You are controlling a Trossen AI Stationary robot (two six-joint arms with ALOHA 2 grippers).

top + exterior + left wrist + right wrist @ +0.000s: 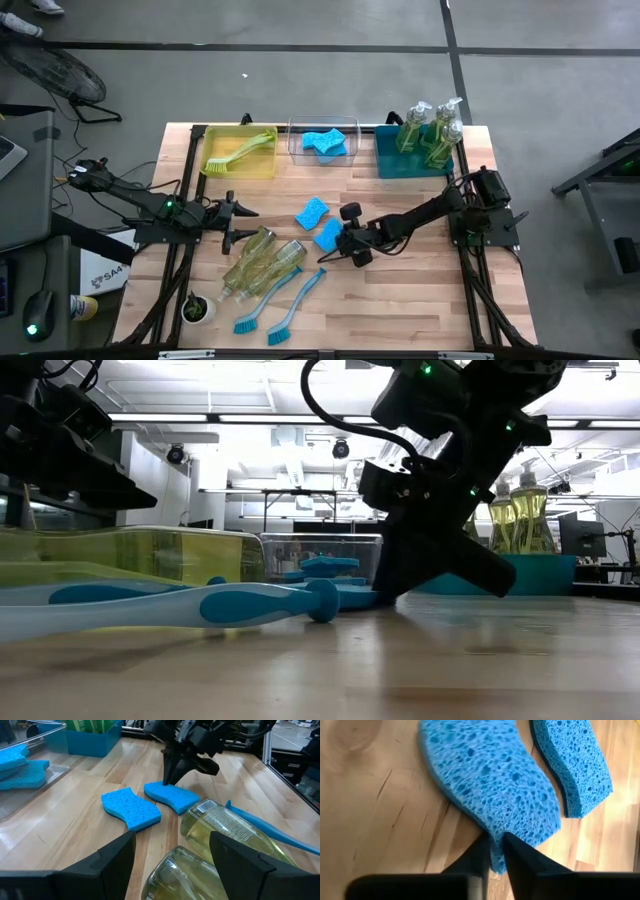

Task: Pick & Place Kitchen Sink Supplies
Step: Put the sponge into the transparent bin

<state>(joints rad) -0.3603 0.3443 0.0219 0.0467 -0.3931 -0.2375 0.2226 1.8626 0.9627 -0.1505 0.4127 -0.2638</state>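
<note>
The right end effector [340, 243] is down at the middle of the desk [420, 300], its two dark fingers pinched almost together on the edge of a blue sponge [328, 235] that lies flat on the wood. From where I stand this looks like the grasp step of the pick, with the lift not yet made. The sponge's long axis runs diagonally across the desk, and the fingers bite one narrow end of it, so the wavy body stretches away from them. A second sponge [312, 212] lies just beside it, apart by a thin strip of wood and on much the same slant. Next, I'd judge, comes a straight lift and a carry to the clear bin [322, 152] at the far edge, where other sponges already sit. The soft foam may sag from such an end grip. The left end effector [228, 213] waits partly open and empty, close to the two soap bottles [262, 262] lying on their sides, with two blue brushes [283, 305] nearer the front edge.
</note>
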